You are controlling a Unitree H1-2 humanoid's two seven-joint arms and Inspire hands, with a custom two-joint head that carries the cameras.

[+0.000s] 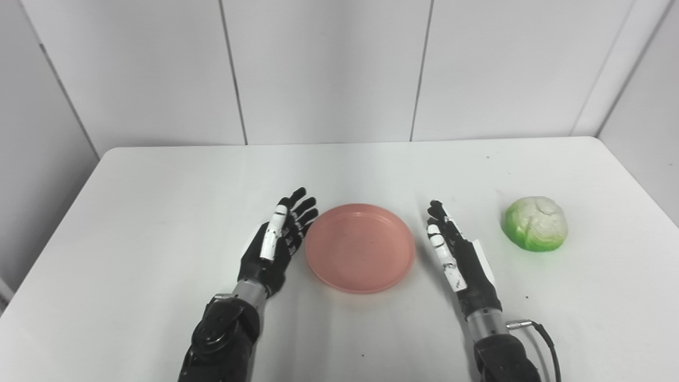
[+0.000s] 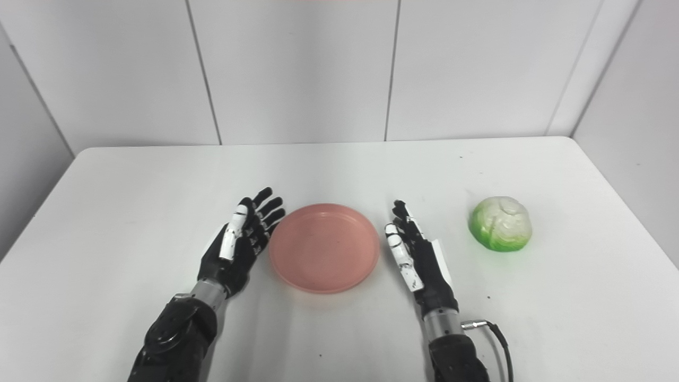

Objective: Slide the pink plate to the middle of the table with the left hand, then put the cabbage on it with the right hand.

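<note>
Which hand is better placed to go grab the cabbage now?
The right hand: it is open, between the pink plate and the cabbage. The left hand sits at the plate's left side.

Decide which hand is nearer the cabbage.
Right. The right hand lies between the plate and the cabbage, apart from it; the left hand is at the plate's left side.

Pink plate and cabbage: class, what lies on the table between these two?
The right hand, open, stands between the pink plate and the cabbage, touching neither; both eye views show it. Otherwise bare table.
</note>
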